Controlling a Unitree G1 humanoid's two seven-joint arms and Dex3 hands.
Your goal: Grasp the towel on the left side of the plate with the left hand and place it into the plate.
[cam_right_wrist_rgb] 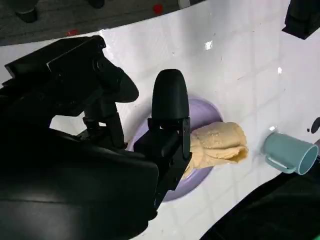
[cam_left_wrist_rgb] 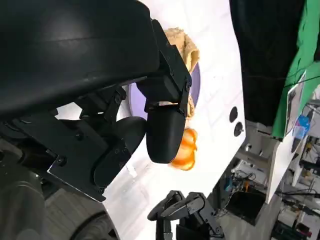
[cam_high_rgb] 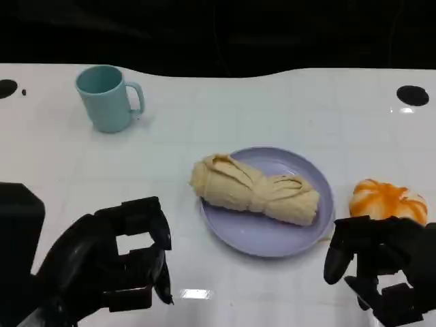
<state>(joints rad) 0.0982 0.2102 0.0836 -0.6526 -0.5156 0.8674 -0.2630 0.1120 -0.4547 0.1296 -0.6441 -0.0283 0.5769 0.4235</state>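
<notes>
Now one towel [cam_high_rgb: 253,190] on one plate [cam_high_rgb: 272,238] (left end overhanging rim); both hands' fingers apart, empty

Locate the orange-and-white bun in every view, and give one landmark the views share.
Head view: the orange-and-white bun sits right of the purple plate, just above the right hand.
Left wrist view: it peeks out beside a black finger, near the centre.
Right wrist view: not in it.
Shared landmark: the purple plate holding the rolled towel.

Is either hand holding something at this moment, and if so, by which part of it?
Nothing is held. The left hand and the right hand are both empty, fingers apart, above the table. The towel lies on the plate, untouched.
</notes>
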